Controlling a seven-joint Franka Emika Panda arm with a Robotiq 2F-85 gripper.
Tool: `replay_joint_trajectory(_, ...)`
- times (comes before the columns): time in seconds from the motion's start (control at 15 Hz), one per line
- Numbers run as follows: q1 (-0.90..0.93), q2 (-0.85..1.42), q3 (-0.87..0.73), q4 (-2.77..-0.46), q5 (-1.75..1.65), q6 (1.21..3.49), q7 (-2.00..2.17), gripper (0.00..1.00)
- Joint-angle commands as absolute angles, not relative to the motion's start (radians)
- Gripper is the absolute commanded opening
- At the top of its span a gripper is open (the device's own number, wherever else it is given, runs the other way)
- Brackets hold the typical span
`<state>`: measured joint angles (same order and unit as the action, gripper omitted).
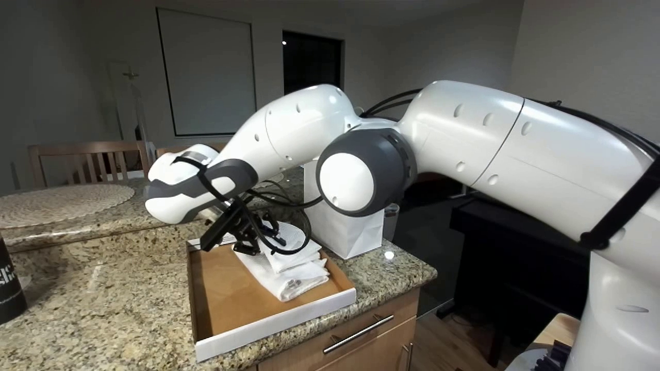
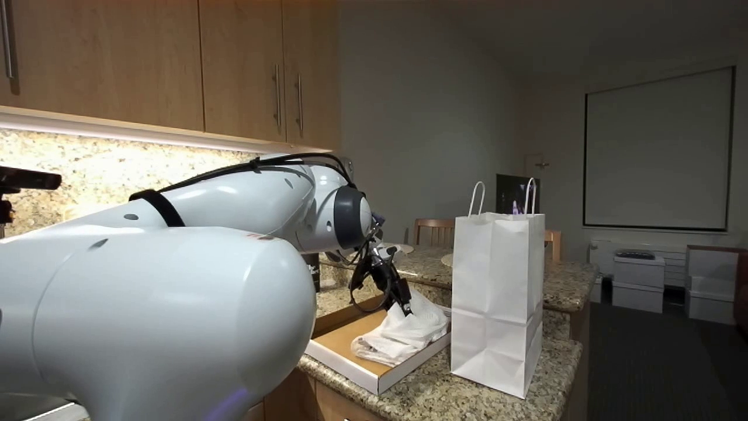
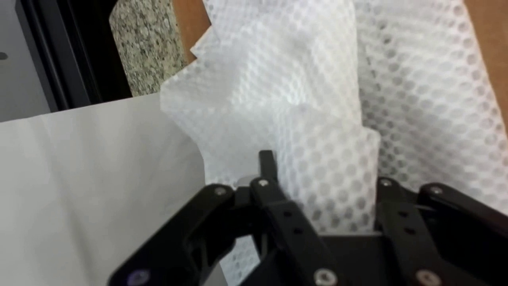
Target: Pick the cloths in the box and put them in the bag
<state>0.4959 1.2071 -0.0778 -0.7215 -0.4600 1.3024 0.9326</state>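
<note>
White dimpled cloths lie folded and overlapping in the shallow box (image 1: 278,323). The upper cloth (image 1: 298,252) rests on a lower cloth (image 1: 291,284). My gripper (image 1: 264,246) is down at the stack, its fingers apart. In the wrist view my gripper (image 3: 323,171) straddles a raised fold of the upper cloth (image 3: 285,67), which fills the gap and hides the right fingertip. The lower cloth (image 3: 432,91) lies to the right there. The tall white paper bag (image 2: 497,298) stands upright beside the box. It also shows in the wrist view (image 3: 91,190).
The box sits on a granite counter (image 1: 103,304), near its front edge. A raised ledge with a woven mat (image 1: 67,203) runs behind. A dark cylinder (image 1: 7,283) stands at the far left. The bag has two upright handles (image 2: 476,196) and stands near the counter's end.
</note>
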Motion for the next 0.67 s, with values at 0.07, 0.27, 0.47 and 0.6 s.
replay_joint_trajectory(0.07,0.485,1.197,-0.069,-0.696,-0.439,1.227,0.907,0.10)
replay_joint_trajectory(0.27,0.473,1.188,-0.058,-0.689,-0.420,1.197,0.906,0.08)
replay_joint_trajectory(0.47,0.462,1.167,-0.051,-0.691,-0.397,1.173,0.910,0.10)
replay_joint_trajectory(0.6,0.464,1.130,-0.048,-0.706,-0.399,1.169,0.904,0.09)
